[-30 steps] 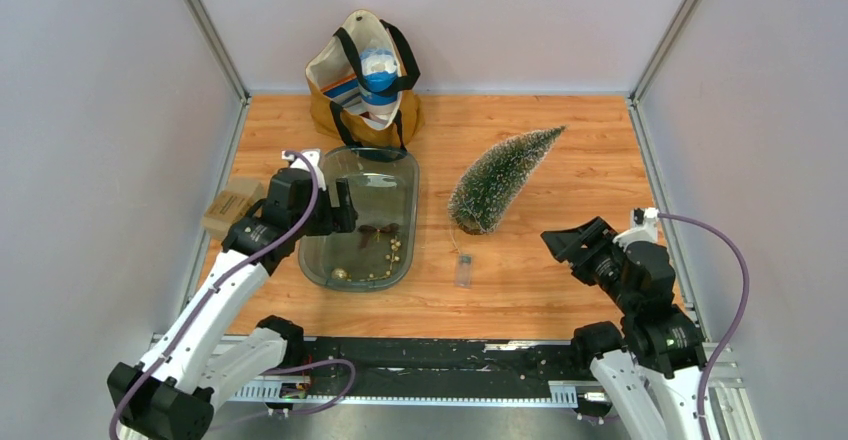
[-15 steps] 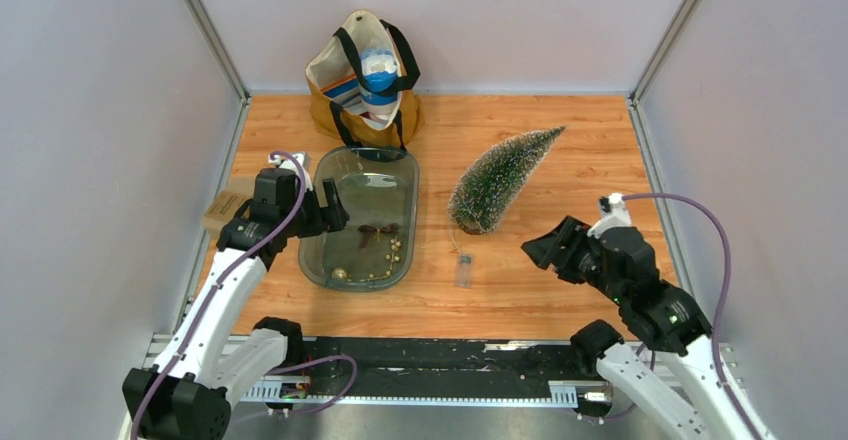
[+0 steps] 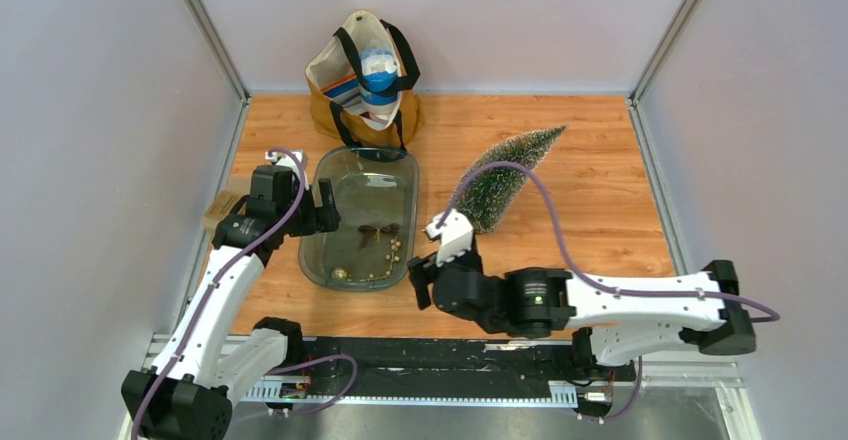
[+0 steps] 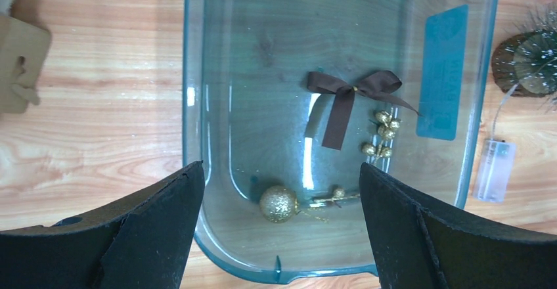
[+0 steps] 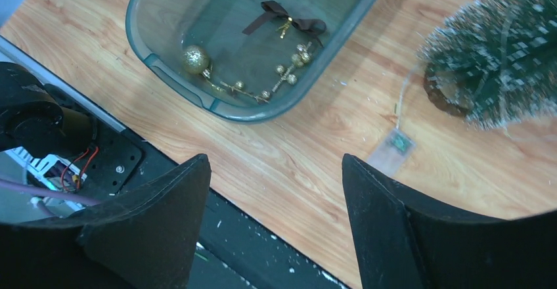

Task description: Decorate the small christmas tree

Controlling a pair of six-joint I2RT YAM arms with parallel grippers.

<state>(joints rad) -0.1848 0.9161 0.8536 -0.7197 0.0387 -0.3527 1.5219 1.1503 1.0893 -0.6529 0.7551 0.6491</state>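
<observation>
The tray (image 4: 190, 105) sits on the wooden table (image 3: 600, 160) and holds all the ornaments: a brown bow (image 4: 348, 92) near its middle, a cluster of gold beads (image 4: 381, 131) just right of the bow, and a glittery gold ball (image 4: 278, 203) on a sprig toward its near end. Its walls probably serve to stop the round pieces rolling off. The small christmas tree (image 3: 500, 180) lies on its side to the right of the tray, bare of decoration. Its base faces the tray and its tip points away toward the far right. A thin wire runs from the base to a clear battery pack (image 4: 492, 171) lying just beside the tray's right rim. The left claw (image 4: 281, 165) hovers over the tray's left side with its fingers wide apart and nothing between them, looking down on the ornaments as if lining up a pick. The right claw (image 5: 276, 157) hangs off the tray's near right corner, fingers also apart and empty, the arm reaching across in front of the tree. A tote bag (image 3: 365, 70) stands beyond the tray's far end, and a small cardboard piece (image 4: 20, 66) lies to the tray's left. The tree likely doesn't need standing up first.
</observation>
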